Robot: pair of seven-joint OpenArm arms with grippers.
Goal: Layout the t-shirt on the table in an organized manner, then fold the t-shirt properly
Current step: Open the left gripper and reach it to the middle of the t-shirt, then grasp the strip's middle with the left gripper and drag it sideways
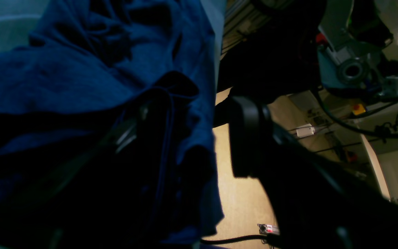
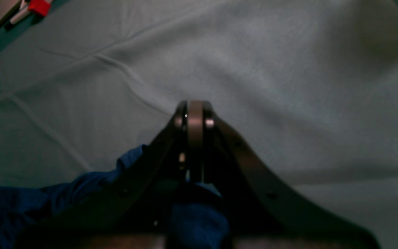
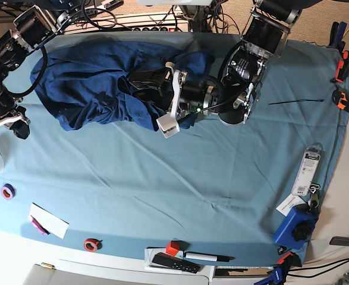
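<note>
- Shirt (image 3: 85,89): dark navy, heathered, bunched in a rumpled heap with deep folds, not spread flat; it lies on the far left part of the worktop (image 3: 162,178) in the base view, reaching from near the far left corner to the middle
- Left hand (image 1: 192,114): jaws stand apart; shirt fabric (image 1: 81,69) is draped over one finger, the other finger (image 1: 247,138) is bare and clear of the cloth; nothing is pinched between them
- Left arm (image 3: 245,65): reaches in from the far edge, its end lying over the middle of the heap
- Right hand (image 2: 193,110): fingers pressed together at the tips, held over bare teal cloth; navy fabric (image 2: 47,200) gathers under and behind the fingers, and whether any is pinched cannot be told
- Worktop: draped in light teal cloth with faint creases
- Near edge: red block (image 3: 172,247), marker (image 3: 207,257), white paper (image 3: 48,219), purple ring (image 3: 8,191)
- Right edge: blue clamp (image 3: 296,228), white tag (image 3: 308,172), orange clamps (image 3: 342,65)
- Room: beige floor (image 1: 240,193) with cables shows beyond the worktop edge in the left wrist view
</note>
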